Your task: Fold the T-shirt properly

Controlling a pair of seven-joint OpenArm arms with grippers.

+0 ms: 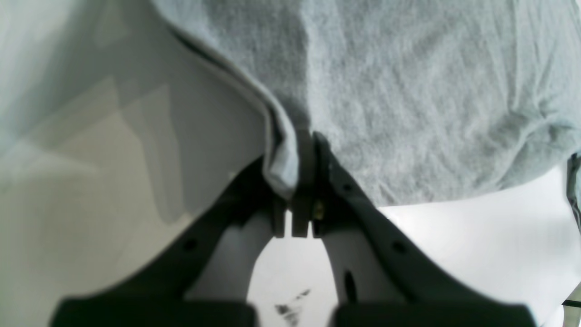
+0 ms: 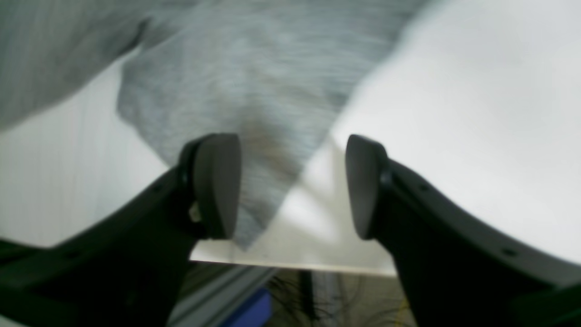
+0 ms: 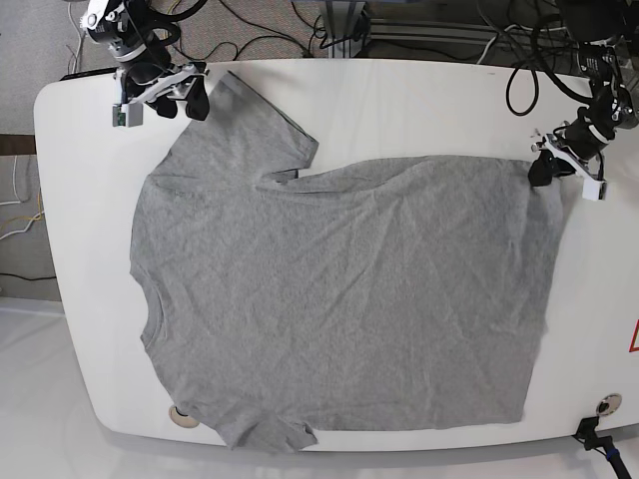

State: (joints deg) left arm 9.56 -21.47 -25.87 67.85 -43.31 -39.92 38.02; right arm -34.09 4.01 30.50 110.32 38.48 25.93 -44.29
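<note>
White table (image 3: 419, 100) with rounded corners, seen from above in the base view. A grey shirt (image 3: 339, 299) lies spread flat on it, covering most of the top: collar toward the left edge, hem toward the right, one sleeve (image 3: 255, 125) pointing to the far left corner, the other sleeve (image 3: 255, 434) at the near edge. The cloth is lightly wrinkled throughout. Bare strips of table show along the far side, the right side and the left edge. A round hole (image 3: 181, 414) sits beside the near sleeve; another (image 3: 606, 404) lies near the right corner. A red mark (image 3: 633, 339) touches the right edge.
</note>
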